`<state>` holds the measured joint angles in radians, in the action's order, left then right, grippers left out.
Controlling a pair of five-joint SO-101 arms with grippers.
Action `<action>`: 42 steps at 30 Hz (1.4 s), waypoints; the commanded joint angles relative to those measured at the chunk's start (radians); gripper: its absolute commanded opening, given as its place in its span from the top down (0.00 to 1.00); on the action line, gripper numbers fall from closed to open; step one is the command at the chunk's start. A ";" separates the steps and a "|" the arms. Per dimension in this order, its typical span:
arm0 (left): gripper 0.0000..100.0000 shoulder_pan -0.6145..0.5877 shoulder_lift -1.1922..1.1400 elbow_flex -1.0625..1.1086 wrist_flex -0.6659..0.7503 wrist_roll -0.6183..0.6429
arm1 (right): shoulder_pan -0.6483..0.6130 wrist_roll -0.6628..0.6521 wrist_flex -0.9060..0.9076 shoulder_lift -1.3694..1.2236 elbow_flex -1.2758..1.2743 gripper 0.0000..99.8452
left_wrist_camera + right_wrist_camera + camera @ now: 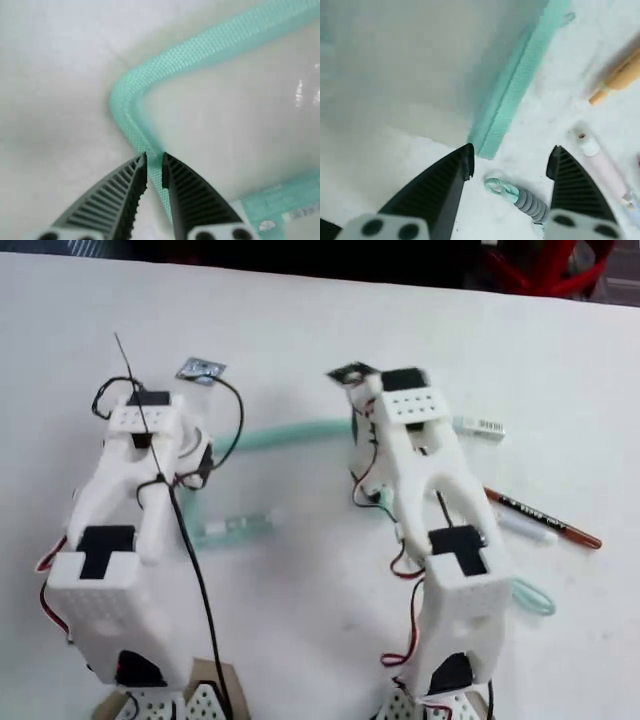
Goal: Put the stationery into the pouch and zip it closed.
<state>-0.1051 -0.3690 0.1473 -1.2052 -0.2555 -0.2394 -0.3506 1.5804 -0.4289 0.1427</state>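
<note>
The pouch (235, 115) is clear plastic with a teal woven border and lies flat on the white table between the two arms (290, 432). My left gripper (154, 162) is shut on the pouch's teal edge, just below a rounded corner (120, 95). My right gripper (512, 162) is open above the table at the end of the teal zipper strip (510, 95). The zipper pull (512, 195), a teal ring on a grey cord, lies loose between its fingertips. A brown pencil (545, 518) and a white pen (525, 525) lie to the right of the right arm (440, 480).
A small white labelled piece (478, 427) sits behind the pencil. A teal loop (535, 598) pokes out beside the right arm's base. Black and red cables hang along the left arm (130, 490) and the right arm. The table's far edge (300, 275) runs across the back.
</note>
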 commanded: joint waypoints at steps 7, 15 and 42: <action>0.92 -0.019 -0.007 0.008 0.023 -0.002 | 0.131 0.028 -0.087 -0.005 0.031 0.75; 0.92 -0.019 -0.007 0.009 0.023 -0.002 | 0.139 0.023 -0.122 -0.004 -0.023 0.75; 0.92 -0.012 -0.008 0.009 0.023 -0.002 | -0.206 0.028 -0.122 0.274 -0.232 0.75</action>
<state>-0.1189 -0.3705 0.1473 -1.1930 -0.2570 -0.4327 -0.3276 1.4500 -0.2585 -0.0706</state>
